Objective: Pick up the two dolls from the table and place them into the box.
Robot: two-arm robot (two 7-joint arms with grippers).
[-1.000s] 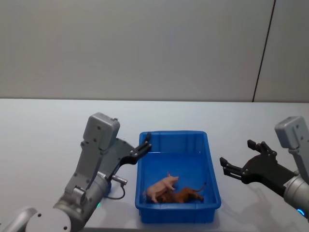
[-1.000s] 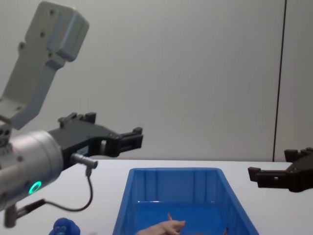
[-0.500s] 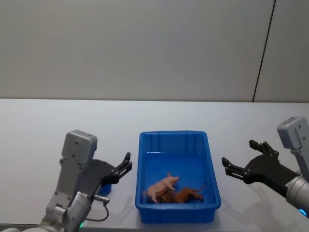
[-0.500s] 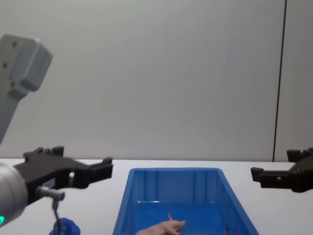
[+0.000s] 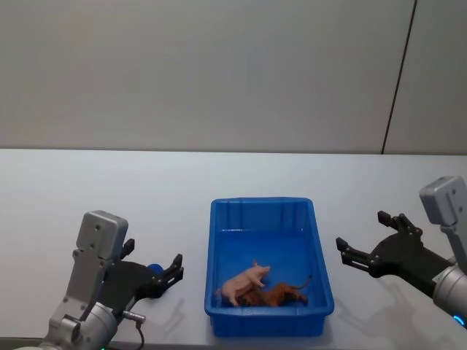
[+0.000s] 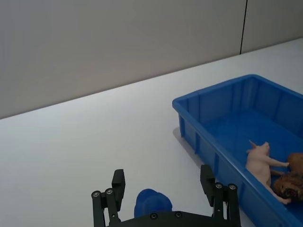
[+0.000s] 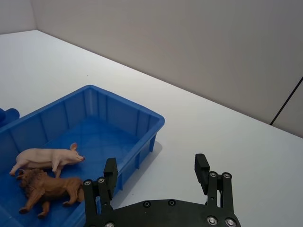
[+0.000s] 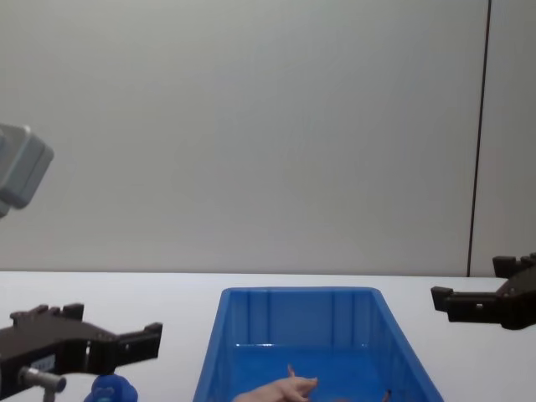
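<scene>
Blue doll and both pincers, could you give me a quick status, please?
Left pincer open, straddling the blue doll on the table. Right pincer open, idle beside the box. Pink pig and lion inside. Nothing obstructing.

Box [image 5: 318,255] top open; pig [image 5: 243,281], lion [image 5: 277,295] crowd near end; far half free.

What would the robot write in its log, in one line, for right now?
left gripper: open, over blue doll on table | right gripper: open, beside box | pink doll, lion: in box
</scene>
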